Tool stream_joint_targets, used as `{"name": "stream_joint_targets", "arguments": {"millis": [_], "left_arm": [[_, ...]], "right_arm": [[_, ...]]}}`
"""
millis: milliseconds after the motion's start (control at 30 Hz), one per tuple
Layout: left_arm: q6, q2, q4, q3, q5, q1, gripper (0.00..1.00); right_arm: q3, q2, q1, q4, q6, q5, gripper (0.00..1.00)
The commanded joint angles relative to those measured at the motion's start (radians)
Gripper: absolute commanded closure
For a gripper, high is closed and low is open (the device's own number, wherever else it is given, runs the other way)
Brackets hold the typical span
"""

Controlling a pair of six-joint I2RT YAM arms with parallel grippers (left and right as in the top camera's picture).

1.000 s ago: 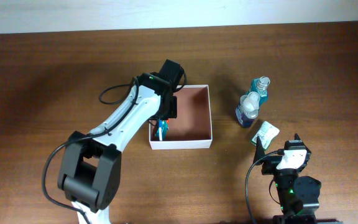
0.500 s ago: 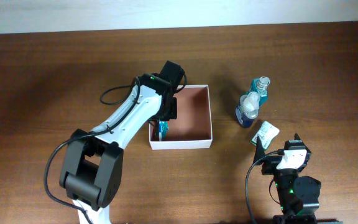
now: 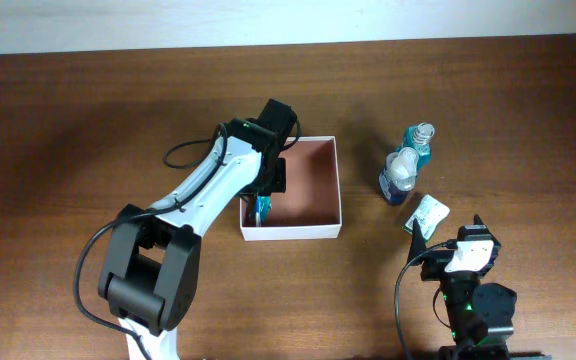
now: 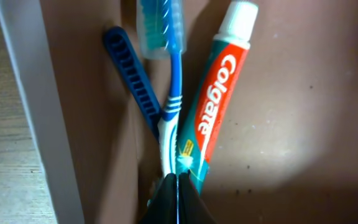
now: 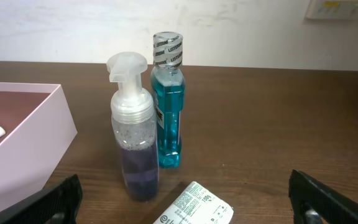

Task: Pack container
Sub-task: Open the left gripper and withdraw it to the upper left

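Inside the container (image 4: 23, 93), only the wrist view shows the comb (image 4: 132, 81) near the closed left end effector (image 4: 178, 202).

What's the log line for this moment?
left pincer: shut, at toothbrush in box | right pincer: open, near packet

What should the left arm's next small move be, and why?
Probably lift clear of the container: its shut left gripper sits at the handle end of the toothbrush, which already lies inside beside the Colgate tube and comb.
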Motion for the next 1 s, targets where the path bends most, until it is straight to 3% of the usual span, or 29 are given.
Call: {"name": "stream_joint_targets", "arguments": {"millis": [0,267,600,767,967], "left_arm": [[0.031,-0.071,0.0,0.06,0.019,0.0,0.96],[0.05,-0.194,-0.02,0.083,0.014,0.055,0.91],[0.057,-0.208,-0.103,0.079,-0.056,0.235,0.89],[0.057,-0.207,-0.126,0.079,-0.072,0.317,0.76],[0.057,-0.206,-0.143,0.079,-0.081,0.391,0.26]], "right_arm": [[-0.005,0.0,0.001,-0.007,0.001,0.009,0.02],[-0.005,0.0,0.001,-0.007,0.001,0.009,0.02],[-0.005,0.0,0.001,-0.007,0.001,0.009,0.02],[-0.005,0.0,0.001,-0.007,0.001,0.009,0.02],[-0.005,0.0,0.001,-0.007,0.001,0.009,0.02]]}}
